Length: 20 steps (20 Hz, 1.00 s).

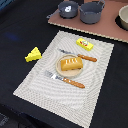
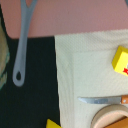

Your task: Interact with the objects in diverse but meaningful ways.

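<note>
Bread loaf point(image 1: 71, 63), orange-brown and scored across its top, lies on a round beige plate point(image 1: 60, 71) in the middle of the placemat point(image 1: 40, 85). Of the gripper we see only part of a finger, at the wrist view's left edge, so we cannot tell if its fingers are apart or together, and nothing is seen held.

We can judge nearness to the hand only from what its wrist camera looks down on. There we see the pale placemat point(image 2: 80, 65) with a fine woven texture. On it lies the small yellow packet point(image 2: 121, 60), a blocky shape with a red mark, cut by the picture edge. Near the packet lies the knife point(image 2: 102, 100) with a thin metal blade and an orange handle. Just beside the knife is the curved rim of the plate point(image 2: 102, 116).

Off the mat, on the black cloth point(image 2: 35, 90), a long grey handle point(image 2: 22, 50) with a hole in its end reaches over from the pink board point(image 2: 75, 17). A yellow corner of the cheese wedge point(image 2: 52, 123) shows at the frame edge.

In the exterior view the knife point(image 1: 79, 56) and the fork point(image 1: 65, 79) lie on opposite sides of the plate. The packet point(image 1: 84, 44) sits near the mat's edge. The holed cheese wedge point(image 1: 33, 54) rests on the black cloth point(image 1: 15, 30), just off the mat. Two dark grey pots point(image 1: 92, 12) stand on the pink board point(image 1: 100, 30), well apart from the loaf.
</note>
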Motion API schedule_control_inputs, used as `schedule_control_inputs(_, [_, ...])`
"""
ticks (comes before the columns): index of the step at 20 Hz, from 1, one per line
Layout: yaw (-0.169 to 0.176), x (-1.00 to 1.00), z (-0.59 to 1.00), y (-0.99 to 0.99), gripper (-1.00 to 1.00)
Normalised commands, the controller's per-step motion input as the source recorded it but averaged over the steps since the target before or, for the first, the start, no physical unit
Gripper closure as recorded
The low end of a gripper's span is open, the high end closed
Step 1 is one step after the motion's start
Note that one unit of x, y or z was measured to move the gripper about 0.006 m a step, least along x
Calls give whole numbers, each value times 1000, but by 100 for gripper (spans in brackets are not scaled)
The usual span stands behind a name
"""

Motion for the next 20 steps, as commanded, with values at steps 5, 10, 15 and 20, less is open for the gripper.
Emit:
schedule_control_inputs(5, [0, 0, -129, -998, -100])
schedule_control_inputs(10, [0, 0, -171, -993, -100])
schedule_control_inputs(15, [0, -2, -258, -982, -100])
schedule_control_inputs(20, [0, -49, -321, -960, -100])
